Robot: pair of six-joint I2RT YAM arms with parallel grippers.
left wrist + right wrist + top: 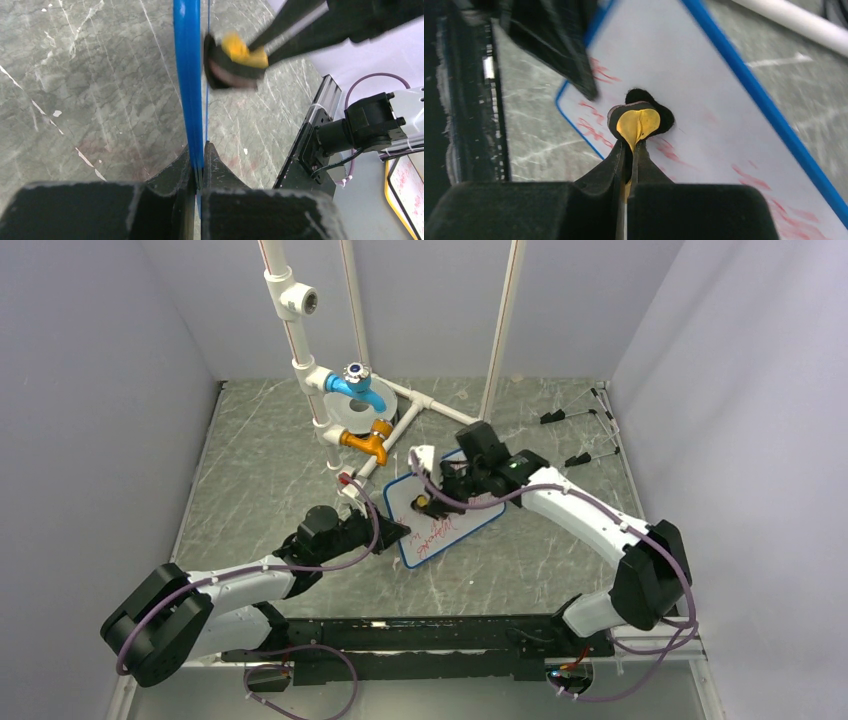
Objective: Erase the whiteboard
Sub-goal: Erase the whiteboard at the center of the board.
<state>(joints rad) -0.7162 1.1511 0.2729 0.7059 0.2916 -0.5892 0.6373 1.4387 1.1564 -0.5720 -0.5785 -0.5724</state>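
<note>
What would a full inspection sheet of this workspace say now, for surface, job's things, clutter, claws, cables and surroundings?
Surface: grey marbled table top, pale veins.
Job's things: small flat whiteboard with blue rim, red handwriting on its face; small black-and-yellow eraser pad against that face.
Clutter: white plastic pipe frame with blue tap and orange tap; black clips at far right.
Claws: left claw shut on the whiteboard's rim; right claw shut on the eraser pad.
Cables: purple cables along both arms; the right arm's loop passes over the whiteboard.
Surroundings: plain pale walls on three sides.
</note>
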